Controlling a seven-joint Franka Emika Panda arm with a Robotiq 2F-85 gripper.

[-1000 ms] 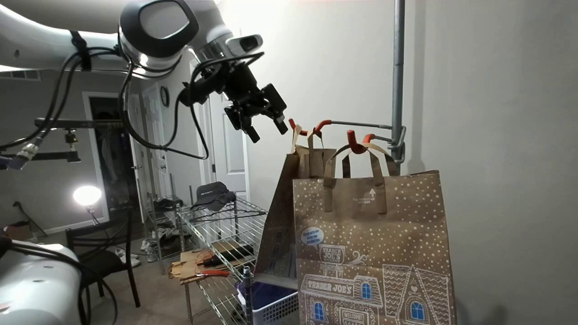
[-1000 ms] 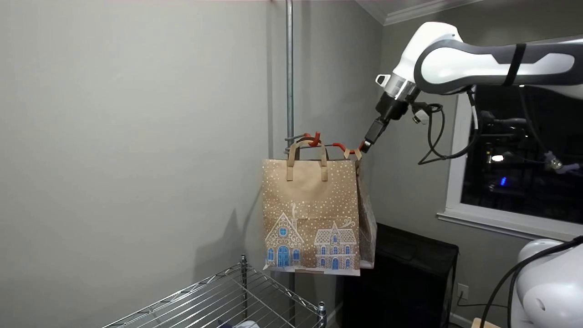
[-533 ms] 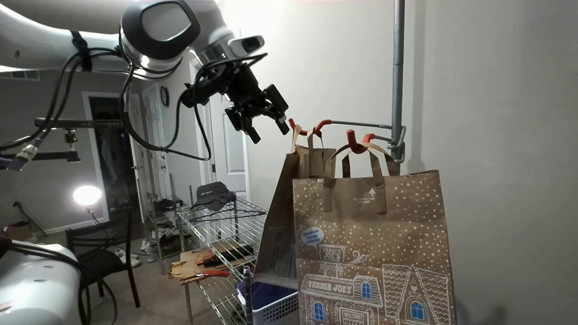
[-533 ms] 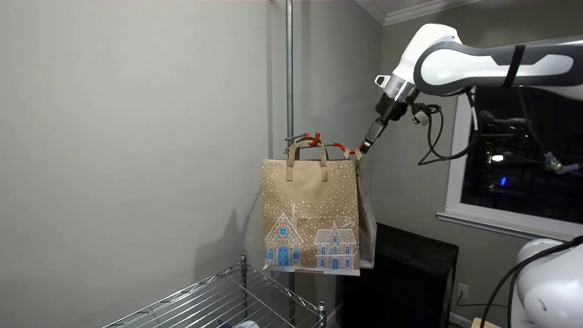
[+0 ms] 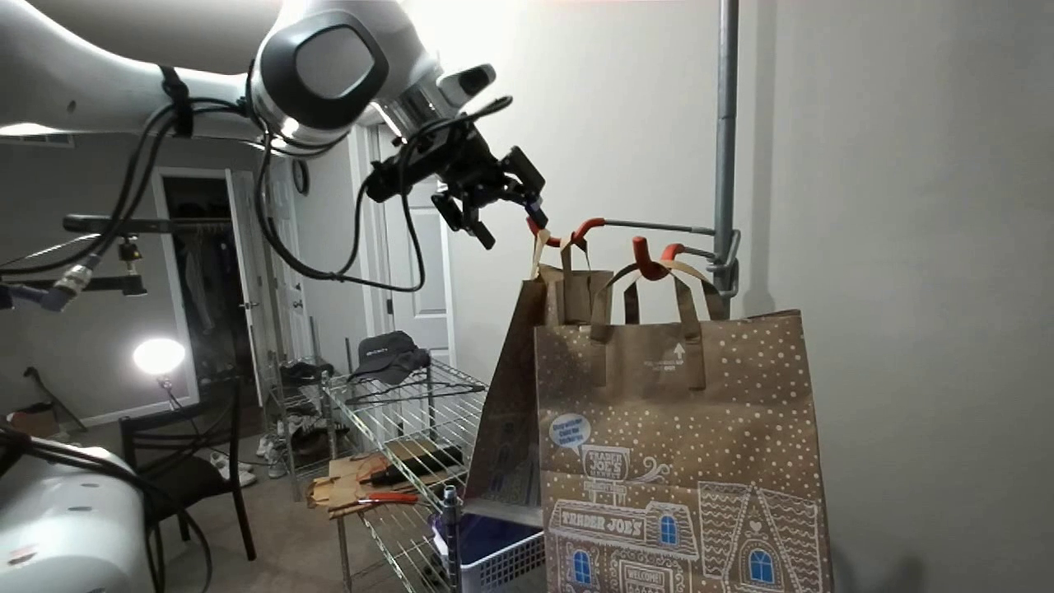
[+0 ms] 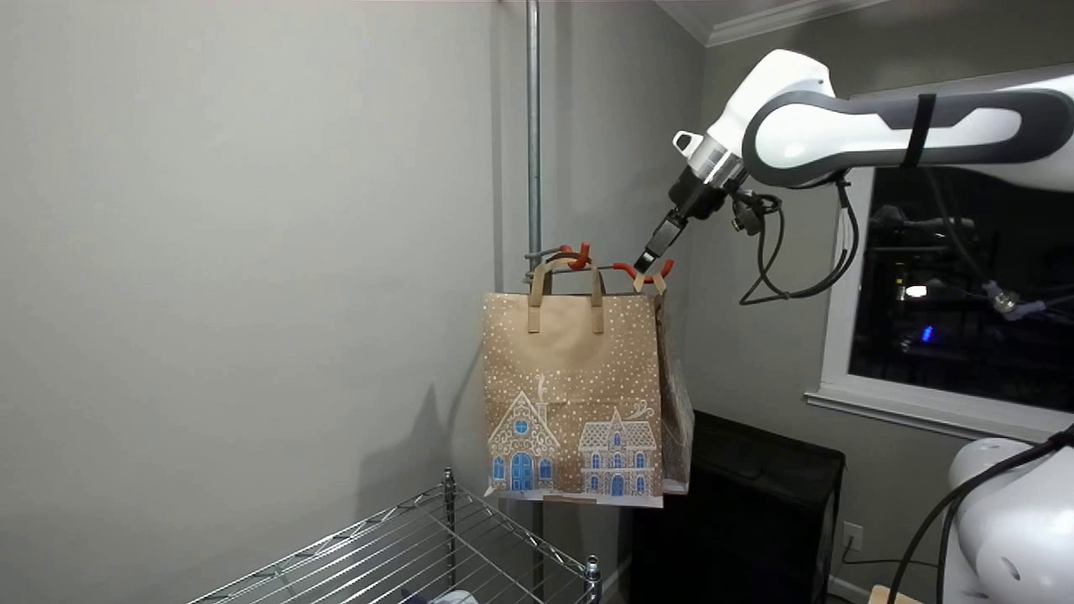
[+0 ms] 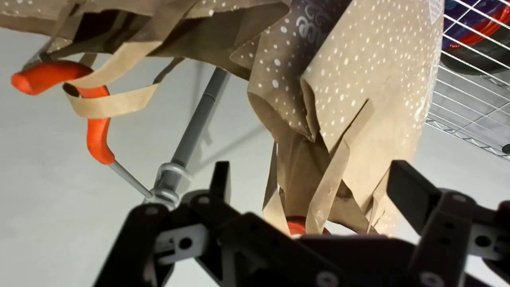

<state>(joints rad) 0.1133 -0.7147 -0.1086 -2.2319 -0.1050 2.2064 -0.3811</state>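
My gripper (image 5: 512,227) stands open, with nothing gripped, near the red-ended hook (image 5: 589,229) that carries the rear paper bag (image 5: 512,403). In the wrist view that bag's handles (image 7: 328,191) show between the widely parted fingers (image 7: 412,195); whether anything touches them I cannot tell. Part of the hook is hidden behind the gripper body there. In an exterior view the fingertips (image 6: 644,262) appear just above the handle loops. A second brown bag (image 5: 683,428), printed with white dots and houses, hangs from another red-ended hook (image 7: 97,135) closer to that camera.
A grey vertical pole (image 5: 726,148) bears both hooks and runs along the wall. Below stands a wire shelf (image 5: 412,403) with a dark cap (image 5: 387,356) on it and a white basket (image 5: 506,568) lower down. A large black box (image 6: 738,503) sits behind the bags.
The arm has moved closer to the rear hook, shifting right and slightly up in one picture and left in another. The jaws have stayed open, and both bags hang as before.
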